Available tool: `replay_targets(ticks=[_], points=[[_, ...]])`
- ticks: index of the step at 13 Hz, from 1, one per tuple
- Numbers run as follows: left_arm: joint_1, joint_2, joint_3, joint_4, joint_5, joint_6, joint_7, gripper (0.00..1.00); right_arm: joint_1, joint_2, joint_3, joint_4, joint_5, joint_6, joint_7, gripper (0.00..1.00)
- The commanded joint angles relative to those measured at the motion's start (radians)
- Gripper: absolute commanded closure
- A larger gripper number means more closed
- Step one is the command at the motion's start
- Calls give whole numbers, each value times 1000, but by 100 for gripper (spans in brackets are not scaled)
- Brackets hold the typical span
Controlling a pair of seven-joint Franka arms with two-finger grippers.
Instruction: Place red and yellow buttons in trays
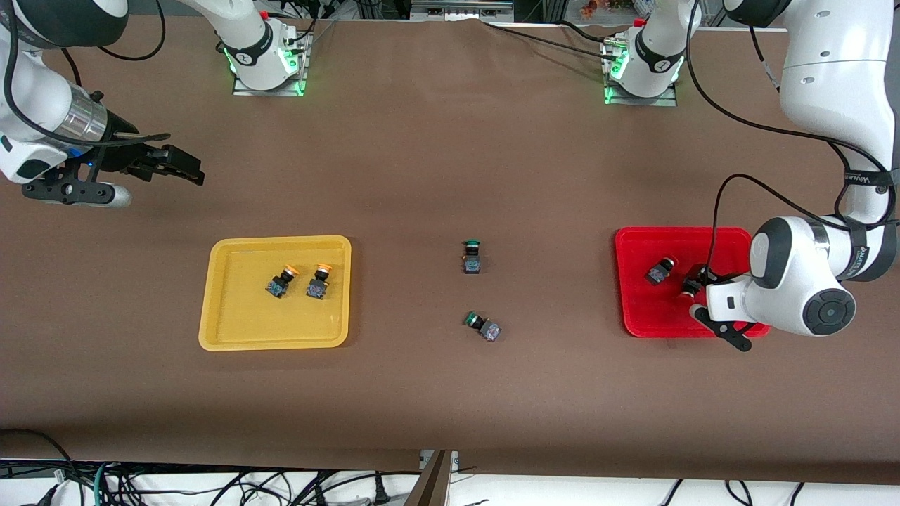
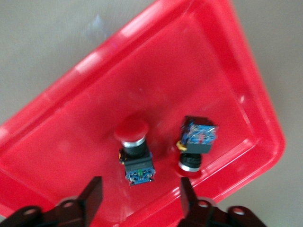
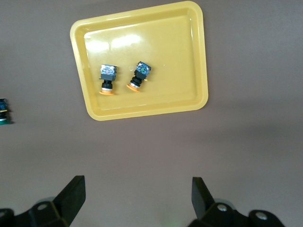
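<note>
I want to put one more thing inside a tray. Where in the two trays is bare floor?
In the yellow tray, the strip nearer the front camera than the two yellow buttons is bare. The red tray is mostly bare: just two red buttons lie there, with the open left pincer over them.

My arms glossy white with dark grey joint caps, black cables looping along them, green lights glowing at both bases, silver metal band at right wrist, black two-finger right gripper [image 3: 137, 196], black left gripper [image 2: 142, 198], screw holes at finger mounts
</note>
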Motion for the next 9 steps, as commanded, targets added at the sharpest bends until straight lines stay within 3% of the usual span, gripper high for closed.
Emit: replay_targets(ticks=[1,5,9], points=[[-59,-157,0,-4,24,-109,-63,0,-141,-13,146,-9,-37,-5,-14,1],[-62,-344,0,5,21,-199,-213,0,-141,-8,145,32,-54,-5,-13,1],[-65,-411,-11,172,8,-389,-218,0,-138,-1,148,104,-101,-41,-22,1]])
